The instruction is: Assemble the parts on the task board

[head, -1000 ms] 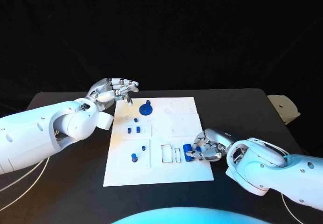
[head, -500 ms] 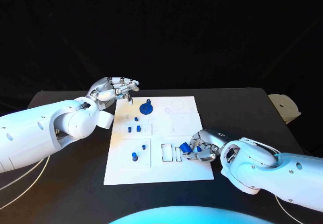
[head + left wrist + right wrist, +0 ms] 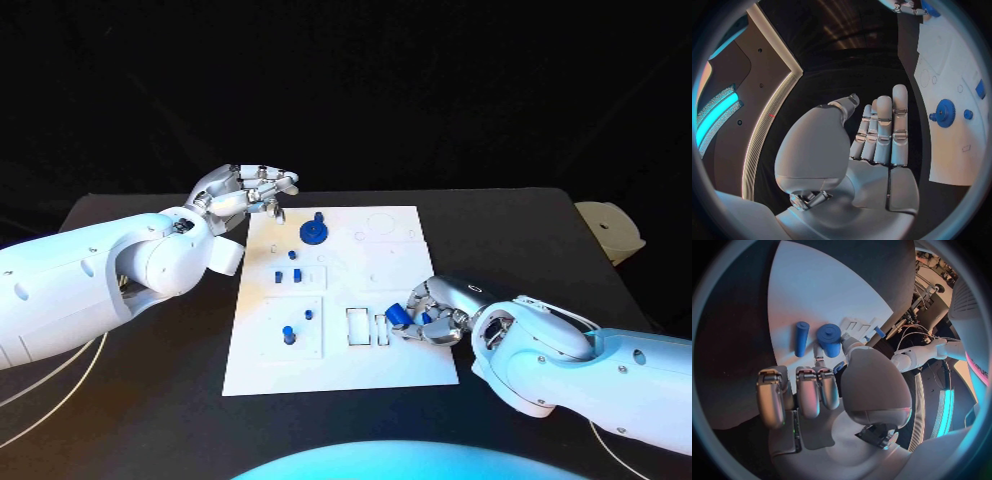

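From the head camera, the white board (image 3: 340, 300) is lying in the middle of the black surface (image 3: 505, 230), with blue parts on it: a gear (image 3: 313, 235) near the far edge, two small pegs (image 3: 290, 274) in a row below it, and another piece (image 3: 287, 334) in a square recess on the near left. The right hand (image 3: 430, 318) is resting at the board's near right edge, its fingers curling around a blue cylinder (image 3: 397, 320) just beside a pair of rectangular slots (image 3: 366, 327). The left hand (image 3: 245, 192) is hovering at the board's far left corner, fingers curled in, carrying nothing that can be seen. From the left wrist, that hand (image 3: 873, 145) is showing its fingers lying straight and close together, holding nothing, with the gear (image 3: 944, 112) on the board (image 3: 954, 90) beside it. From the right wrist, the right hand (image 3: 826, 390) is closing on a short blue cylinder (image 3: 829, 337) at its fingertips, while a slimmer blue rod (image 3: 801, 338) is lying on the board (image 3: 823, 295) just beside it.
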